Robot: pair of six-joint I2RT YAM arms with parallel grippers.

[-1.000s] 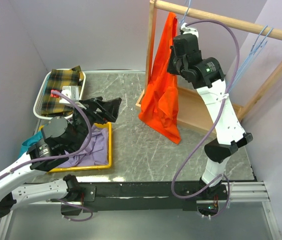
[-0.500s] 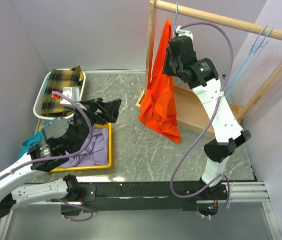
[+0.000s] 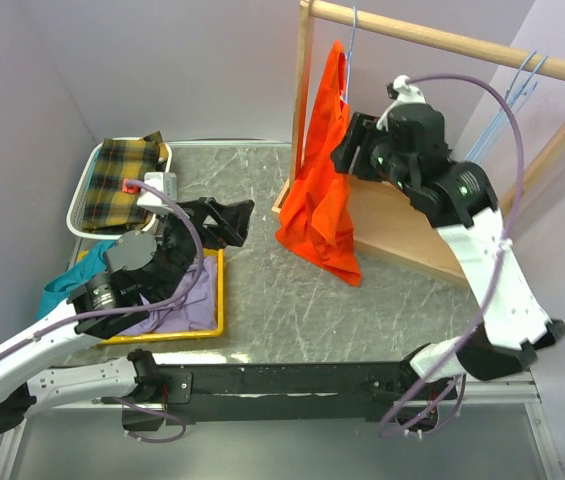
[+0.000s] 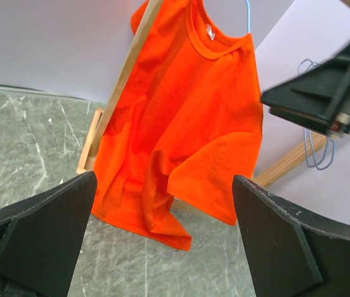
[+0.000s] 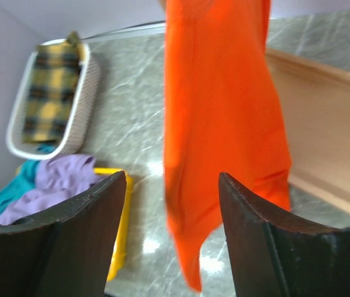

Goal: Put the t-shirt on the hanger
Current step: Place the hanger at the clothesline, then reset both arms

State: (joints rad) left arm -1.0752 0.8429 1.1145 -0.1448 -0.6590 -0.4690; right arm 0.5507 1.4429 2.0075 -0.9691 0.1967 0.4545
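Right hand is seen open and empty at 3 o'clock of the t-shirt, which is carried by the hanger alone; left hand likewise open.

The t-shirt is seen hanging beyond the widely parted fingers of the right gripper. At left, plaid cloth is held in a white basket, near a yellow tray.

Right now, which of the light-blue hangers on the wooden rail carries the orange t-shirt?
The hanger at the left end of the rail, beside the upright post: the t-shirt hangs from it. The other hangers hang bare near the right end.
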